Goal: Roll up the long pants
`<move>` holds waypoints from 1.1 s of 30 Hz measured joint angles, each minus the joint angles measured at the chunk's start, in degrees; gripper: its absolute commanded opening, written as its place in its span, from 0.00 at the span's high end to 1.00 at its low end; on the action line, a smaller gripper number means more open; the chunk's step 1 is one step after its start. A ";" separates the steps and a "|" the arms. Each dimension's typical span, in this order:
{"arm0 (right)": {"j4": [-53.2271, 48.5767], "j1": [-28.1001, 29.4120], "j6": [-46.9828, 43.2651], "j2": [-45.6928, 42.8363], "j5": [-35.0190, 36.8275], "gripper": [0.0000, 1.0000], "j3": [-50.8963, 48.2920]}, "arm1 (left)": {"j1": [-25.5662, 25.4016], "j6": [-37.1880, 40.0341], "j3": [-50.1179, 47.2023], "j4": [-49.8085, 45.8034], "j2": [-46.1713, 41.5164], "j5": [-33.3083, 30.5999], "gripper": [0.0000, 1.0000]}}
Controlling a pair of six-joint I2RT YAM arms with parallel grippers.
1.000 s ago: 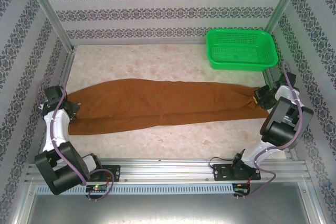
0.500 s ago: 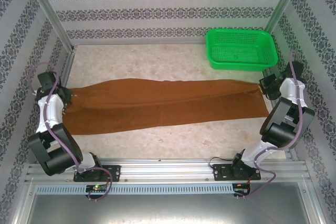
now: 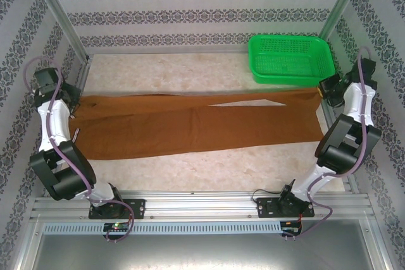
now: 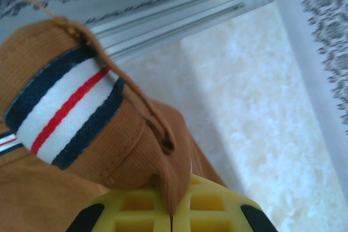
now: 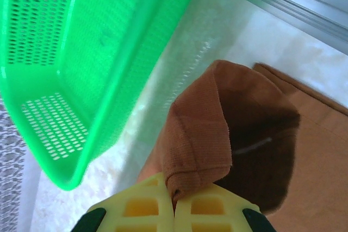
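Across the worktop (image 3: 209, 169), the long pants (image 3: 158, 128) now lie stretched nearer the far edge, legs parted slightly. At the left edge the left claw (image 4: 171, 213) clamps the waistband (image 4: 65, 107); the right claw (image 5: 174, 205) clamps a cuff (image 5: 201, 134) beside the green basket (image 3: 290, 80).

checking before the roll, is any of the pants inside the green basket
No, the long pants lie stretched across the table, all cloth outside the green basket.
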 measured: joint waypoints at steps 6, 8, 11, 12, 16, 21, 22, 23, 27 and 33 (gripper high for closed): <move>1.16 -0.02 -0.02 1.40 -0.74 1.00 0.87 | 0.00 0.72 2.62 -0.92 -0.24 1.90 1.00; 2.43 -0.22 -0.02 0.55 -0.09 1.00 -2.27 | 0.39 1.09 0.61 -1.01 -1.86 1.68 1.00; 3.63 -2.21 0.17 -3.08 0.90 1.00 -10.80 | 2.40 2.05 -3.85 -3.10 -6.40 1.29 1.00; 3.32 -3.39 0.28 -4.63 1.20 1.00 -13.88 | 3.39 2.29 -5.62 -4.07 -8.48 1.18 1.00; 2.45 -7.26 0.20 -8.48 3.21 1.00 -21.79 | 5.44 3.41 -13.46 -7.82 -16.68 -1.49 1.00; 4.50 -7.56 -0.17 -9.33 6.64 1.00 -27.06 | 6.60 3.37 -22.10 -10.64 -21.11 -6.97 0.95; 4.90 -7.56 -0.37 -9.40 7.15 0.93 -28.04 | 6.88 3.34 -23.10 -11.08 -21.00 -7.85 0.69; 5.05 -7.56 -0.59 -9.40 7.48 0.78 -28.72 | 7.06 3.32 -23.89 -11.32 -21.00 -8.50 0.56; 7.50 -7.67 -1.68 -9.99 8.44 0.43 -30.99 | 10.03 1.84 -27.45 -11.17 -23.50 -11.30 0.40; 8.37 -7.26 -1.88 -15.61 10.64 0.29 -31.41 | 11.26 -0.59 -23.37 -10.54 -24.46 -11.30 0.42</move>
